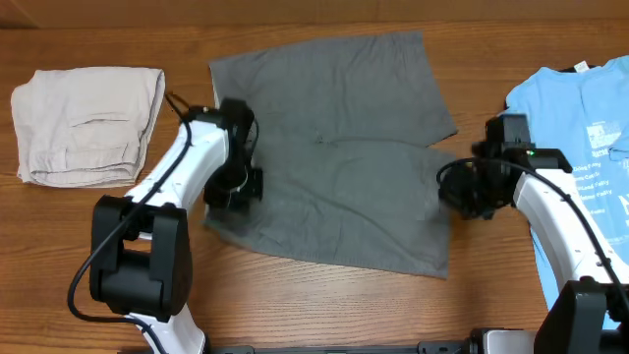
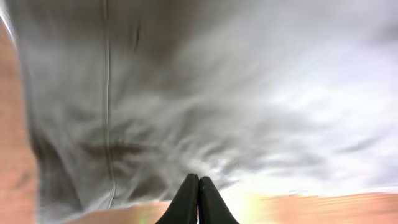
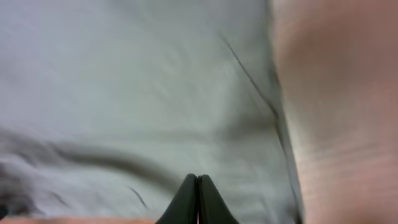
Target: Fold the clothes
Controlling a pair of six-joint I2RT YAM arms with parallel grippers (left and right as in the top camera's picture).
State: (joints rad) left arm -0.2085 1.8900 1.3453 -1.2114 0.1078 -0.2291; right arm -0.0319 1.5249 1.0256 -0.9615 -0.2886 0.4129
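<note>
The plain dark-grey woven cloth shorts [image 1: 334, 147] on the wooden tabletop [image 1: 295, 305] are held by neither the left hand [image 2: 199, 179] nor the right hand [image 3: 198, 178].

Overhead: fixed above, facing straight down on the whole tabletop [image 1: 324, 305].
Wrist views: behind left hand [image 2: 199, 190] and right hand [image 3: 198, 190], close on grey shorts [image 1: 334, 147], shared with overhead.

Blue T-shirt [image 1: 560, 108] is running off the overhead view's right edge, print [image 1: 597, 157] too small to read; grey shorts [image 2: 249, 93] are blurring in both wrist views.
</note>
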